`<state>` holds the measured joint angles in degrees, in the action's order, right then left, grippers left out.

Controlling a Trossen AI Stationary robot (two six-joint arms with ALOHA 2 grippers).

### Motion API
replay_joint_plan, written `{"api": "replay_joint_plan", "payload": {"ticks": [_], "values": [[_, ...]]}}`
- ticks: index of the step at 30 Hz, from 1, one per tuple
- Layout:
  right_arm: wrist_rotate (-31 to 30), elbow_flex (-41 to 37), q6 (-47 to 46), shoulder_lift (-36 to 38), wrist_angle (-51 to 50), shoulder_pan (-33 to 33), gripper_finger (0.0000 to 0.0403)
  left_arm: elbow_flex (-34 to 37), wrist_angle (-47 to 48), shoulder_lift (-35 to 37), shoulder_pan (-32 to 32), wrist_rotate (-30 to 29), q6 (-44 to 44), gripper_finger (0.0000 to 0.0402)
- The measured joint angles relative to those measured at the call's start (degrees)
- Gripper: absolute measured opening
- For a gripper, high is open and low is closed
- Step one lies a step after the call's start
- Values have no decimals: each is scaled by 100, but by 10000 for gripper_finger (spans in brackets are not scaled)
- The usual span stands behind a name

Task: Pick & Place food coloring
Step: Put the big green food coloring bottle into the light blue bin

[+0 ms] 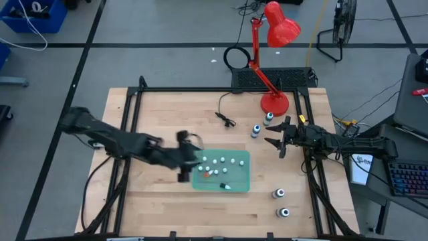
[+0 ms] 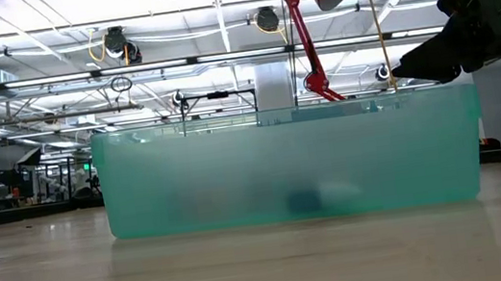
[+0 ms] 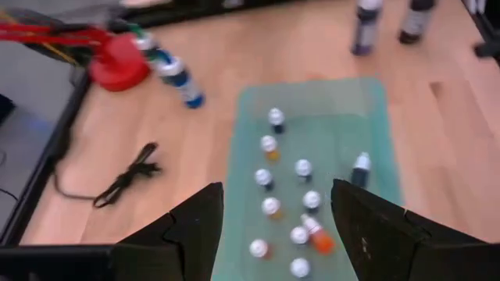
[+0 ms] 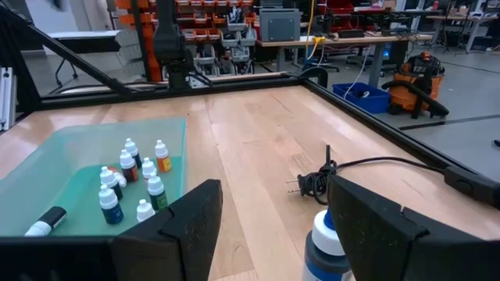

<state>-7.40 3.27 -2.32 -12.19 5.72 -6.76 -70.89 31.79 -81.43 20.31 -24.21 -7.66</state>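
Several tiny white-capped food coloring bottles [image 1: 217,164] stand inside the translucent green tray [image 1: 242,179]; they also show in the left wrist view [image 3: 269,176] and the right wrist view [image 4: 129,183]. One orange one [image 3: 316,234] and one dark one [image 3: 361,168] lie on their sides. Two larger dark bottles [image 1: 255,130] stand by the lamp base, and two more [image 1: 278,194] stand near the right front corner. My left gripper [image 1: 189,159] [image 3: 275,191] hangs open over the tray's left end. My right gripper [image 1: 275,139] [image 4: 273,183] is open, raised, just right of one larger bottle [image 4: 326,242].
A red desk lamp [image 1: 274,100] stands on its base at the table's far side, with a black cord and plug [image 1: 226,119] lying left of it. In the low view the tray wall [image 2: 292,164] fills the foreground. Bare wood lies left of and in front of the tray.
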Motion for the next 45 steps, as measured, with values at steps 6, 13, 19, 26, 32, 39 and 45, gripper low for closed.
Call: {"api": "replay_joint_plan", "payload": {"ticks": [6, 13, 19, 26, 32, 39, 45], "values": [[0, -1, 0, 2, 1, 0, 222, 3487, -3334, 2010, -641, 312, 306, 239], [0, -1, 0, 2, 1, 0, 222, 6037, -6203, 3117, -2282, 2330, 393, 239], [0, 0, 1, 2, 1, 0, 222, 6576, -5976, 4129, -3004, 2931, 311, 239], [0, -1, -1, 2, 1, 0, 222, 6585, -4235, 5509, -3110, 2864, 264, 239], [0, -2, -1, 2, 1, 0, 222, 6585, -3492, 6527, -2976, 2438, 371, 239], [0, 0, 1, 2, 1, 0, 222, 6583, -2319, 7343, -2864, 1381, 100, 239], [0, -2, 0, 1, 1, 1, 222, 6583, -2194, 7833, -2777, 1266, 280, 239]]}}
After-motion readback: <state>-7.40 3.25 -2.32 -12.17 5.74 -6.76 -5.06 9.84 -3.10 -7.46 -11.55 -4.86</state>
